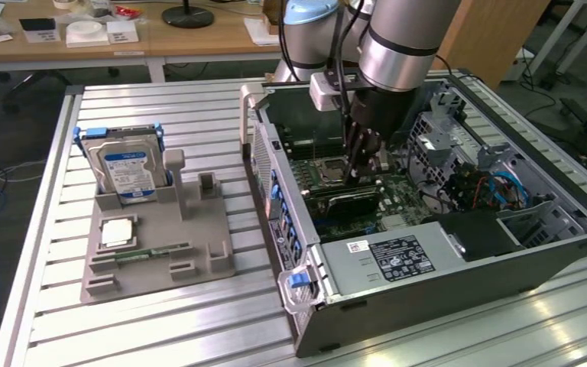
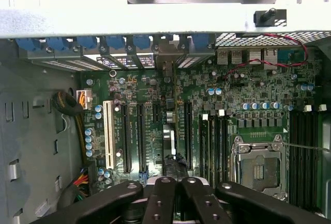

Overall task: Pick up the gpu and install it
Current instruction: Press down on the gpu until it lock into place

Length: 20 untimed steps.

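Hand [image 2: 176, 193] nearest, pinching gpu [image 2: 169, 138] by top edge over motherboard [image 2: 248, 105]; card likely light, stiff, fragile.

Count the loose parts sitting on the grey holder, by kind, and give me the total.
Hard drive: 1
Silver square chip: 1
Green memory stick: 1
Total on the grey holder: 3
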Tool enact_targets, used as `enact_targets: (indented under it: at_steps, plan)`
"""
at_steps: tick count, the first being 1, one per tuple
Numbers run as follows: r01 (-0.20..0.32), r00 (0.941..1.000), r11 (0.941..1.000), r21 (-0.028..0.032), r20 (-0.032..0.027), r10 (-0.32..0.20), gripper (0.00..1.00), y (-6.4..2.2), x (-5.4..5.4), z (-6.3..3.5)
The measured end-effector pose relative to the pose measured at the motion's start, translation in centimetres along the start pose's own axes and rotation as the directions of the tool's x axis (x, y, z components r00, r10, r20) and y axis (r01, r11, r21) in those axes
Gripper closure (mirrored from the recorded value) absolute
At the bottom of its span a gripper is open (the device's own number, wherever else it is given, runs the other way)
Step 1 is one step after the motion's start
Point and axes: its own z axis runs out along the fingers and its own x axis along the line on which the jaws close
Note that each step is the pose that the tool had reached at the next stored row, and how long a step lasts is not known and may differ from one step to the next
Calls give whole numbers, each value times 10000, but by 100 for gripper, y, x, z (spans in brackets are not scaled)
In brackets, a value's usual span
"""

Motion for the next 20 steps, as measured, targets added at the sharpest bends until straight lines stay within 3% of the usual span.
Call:
enact_targets:
  at_steps: [12,20]
  plan:
    - [2,10000,10000,0,2,-2,89,0,-22,36]
    - [1,10000,10000,-1,12,-1,89,0,-23,149]
